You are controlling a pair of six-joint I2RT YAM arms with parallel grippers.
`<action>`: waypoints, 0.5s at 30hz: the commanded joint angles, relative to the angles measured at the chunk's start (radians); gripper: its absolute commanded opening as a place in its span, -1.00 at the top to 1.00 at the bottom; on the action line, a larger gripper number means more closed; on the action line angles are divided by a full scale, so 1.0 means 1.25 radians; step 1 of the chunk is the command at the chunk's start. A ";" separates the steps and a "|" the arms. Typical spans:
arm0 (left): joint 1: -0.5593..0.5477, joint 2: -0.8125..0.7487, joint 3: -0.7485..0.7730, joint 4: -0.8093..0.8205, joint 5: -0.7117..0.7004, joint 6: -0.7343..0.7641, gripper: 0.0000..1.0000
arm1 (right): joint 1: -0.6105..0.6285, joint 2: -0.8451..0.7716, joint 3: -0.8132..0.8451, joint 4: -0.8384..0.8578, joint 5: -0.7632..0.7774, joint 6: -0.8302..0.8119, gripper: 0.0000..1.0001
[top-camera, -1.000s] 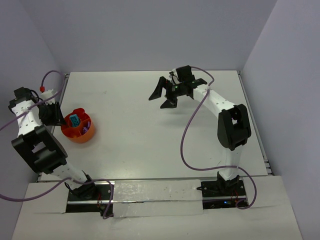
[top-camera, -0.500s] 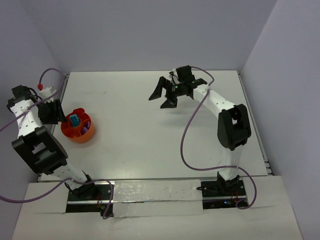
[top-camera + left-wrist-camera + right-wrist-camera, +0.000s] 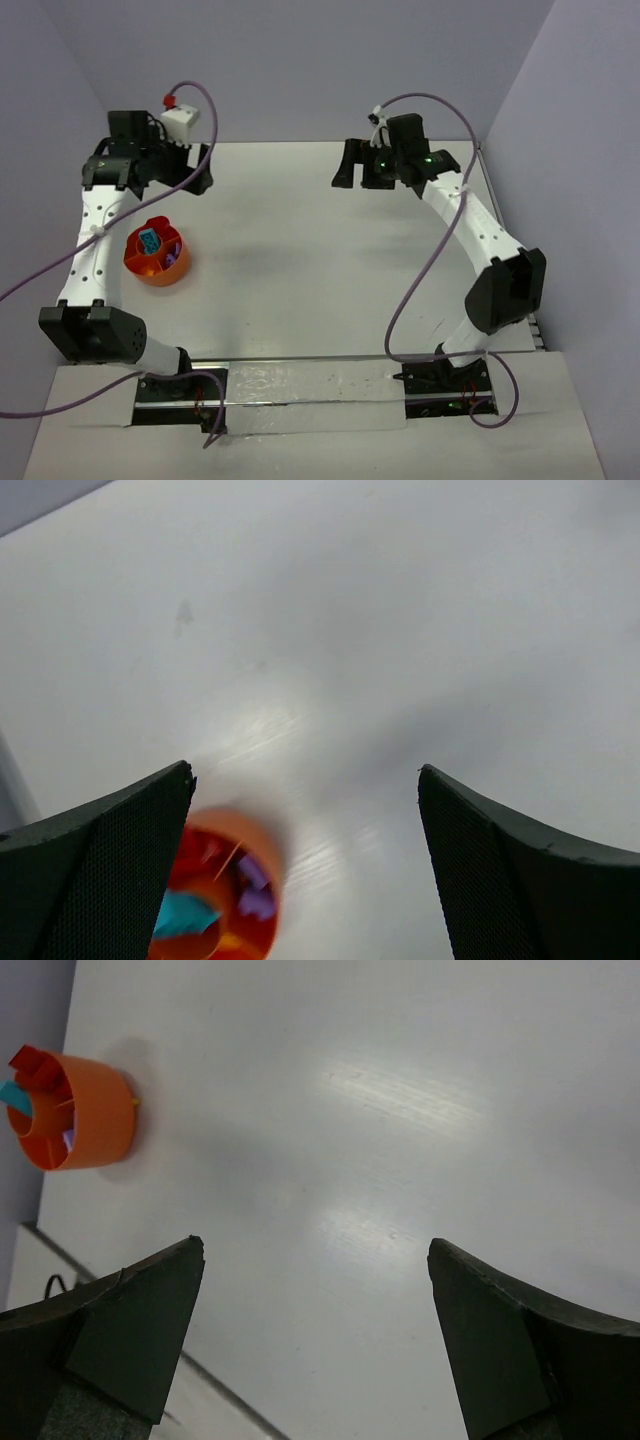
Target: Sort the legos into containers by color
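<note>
Legos [image 3: 150, 240] in orange bowl [image 3: 150, 276], on left side of white table [image 3: 300, 260], near its left edge. Left arm [image 3: 90, 250] arched up past bowl; right arm [image 3: 480, 225] stretched toward far right of table. Left gripper [image 3: 305, 775] high above table just beyond bowl, fingers spread wide, holding nothing. Right gripper [image 3: 316, 1245] well apart from bowl, fingers spread wide too, empty. Bowl upright, split by dividers. Teal brick [image 3: 185, 915] in one compartment, purple brick [image 3: 255, 900] in the next, red piece [image 3: 30, 1060] at rim; all blurred in left wrist view.
</note>
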 commanded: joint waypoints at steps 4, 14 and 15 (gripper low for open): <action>-0.152 0.013 -0.090 0.206 0.053 -0.204 -0.99 | -0.026 -0.186 -0.112 0.015 0.239 -0.161 -1.00; -0.233 -0.021 -0.237 0.352 -0.072 -0.282 -0.98 | -0.030 -0.344 -0.295 0.087 0.293 -0.183 -1.00; -0.234 -0.026 -0.243 0.358 -0.082 -0.288 -0.98 | -0.030 -0.347 -0.295 0.087 0.294 -0.181 -1.00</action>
